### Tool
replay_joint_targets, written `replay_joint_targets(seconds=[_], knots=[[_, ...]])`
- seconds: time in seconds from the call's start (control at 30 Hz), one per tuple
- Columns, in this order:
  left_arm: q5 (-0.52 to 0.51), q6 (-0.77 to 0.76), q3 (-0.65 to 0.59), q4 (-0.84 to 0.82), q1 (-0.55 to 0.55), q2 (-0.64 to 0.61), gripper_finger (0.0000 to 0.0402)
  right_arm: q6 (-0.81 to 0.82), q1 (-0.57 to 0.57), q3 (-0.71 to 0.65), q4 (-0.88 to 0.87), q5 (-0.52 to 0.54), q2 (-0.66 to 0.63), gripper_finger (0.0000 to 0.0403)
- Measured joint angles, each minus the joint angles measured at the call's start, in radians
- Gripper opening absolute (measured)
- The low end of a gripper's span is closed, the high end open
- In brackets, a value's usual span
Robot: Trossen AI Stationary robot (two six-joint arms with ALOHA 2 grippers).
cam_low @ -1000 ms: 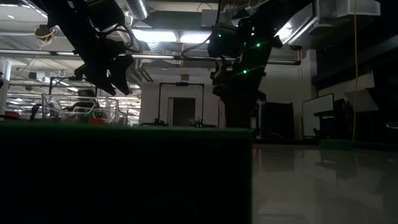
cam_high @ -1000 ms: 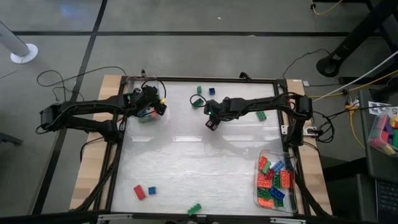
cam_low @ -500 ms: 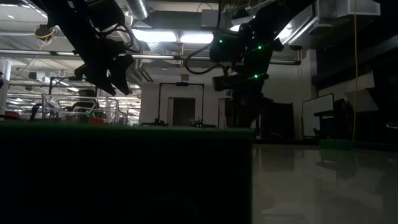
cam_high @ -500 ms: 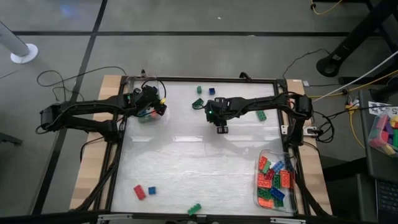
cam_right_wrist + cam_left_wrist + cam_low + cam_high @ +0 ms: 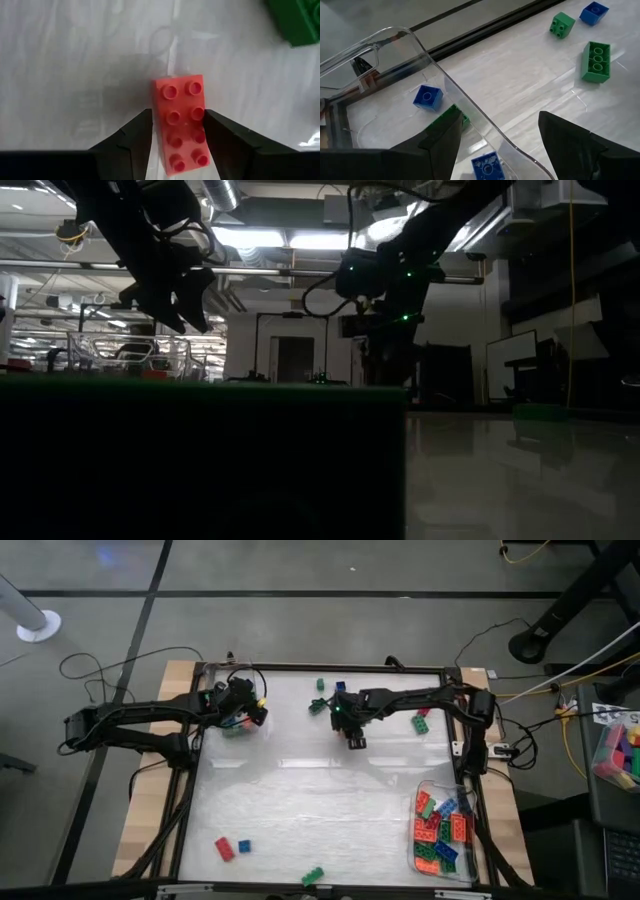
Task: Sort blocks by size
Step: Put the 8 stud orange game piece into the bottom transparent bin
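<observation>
Above the middle of the desk's (image 5: pixel 300 790) far half, the right hand (image 5: pixel 172 135) was lowering, part open, over a long red block (image 5: pixel 181 125) with two rows of four studs, still on the white surface. Over the far left corner the left hand (image 5: pixel 495 135) hung with fingers apart above a clear tray (image 5: pixel 420 55) containing small blue blocks (image 5: pixel 427 96).

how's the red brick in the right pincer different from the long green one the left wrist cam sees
The red brick is red with eight studs in two rows; the long green brick shows one row of three rings. The red brick sits between the right pincer's fingers; the green one lies loose on the table too. Both are rectangular.
</observation>
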Motion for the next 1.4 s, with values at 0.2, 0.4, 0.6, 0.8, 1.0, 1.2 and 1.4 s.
replay_joint_targets(seconds=[0.2, 0.4, 0.6, 0.8, 1.0, 1.2, 1.4], knots=[[0.001, -0.001, 0.000, 0.002, -0.005, 0.000, 0.0249, -0.004, 0.004, 0.005, 0.013, 0.066, 0.048, 0.0177], [0.014, -0.001, 0.000, 0.009, -0.007, 0.000, 0.0249, 0.058, 0.001, 0.002, 0.010, -0.010, 0.057, 0.0177], [0.107, 0.031, 0.000, 0.075, -0.013, 0.000, 0.0249, 0.090, 0.006, 0.001, 0.029, -0.048, 0.055, 0.0173], [0.255, 0.030, 0.000, 0.216, -0.042, 0.000, 0.0249, 0.105, 0.030, 0.080, 0.039, -0.067, 0.063, 0.0138], [0.403, -0.168, 0.000, 0.268, -0.071, 0.000, 0.0249, 0.101, 0.078, 0.191, 0.123, -0.046, 0.058, 0.0152], [0.427, -0.242, 0.000, 0.264, -0.106, 0.000, 0.0249, 0.075, 0.133, 0.265, 0.236, -0.039, 0.057, 0.0160], [0.429, -0.285, 0.000, 0.267, -0.138, 0.000, 0.0249, 0.059, 0.171, 0.281, 0.421, 0.079, 0.056, 0.0144]])
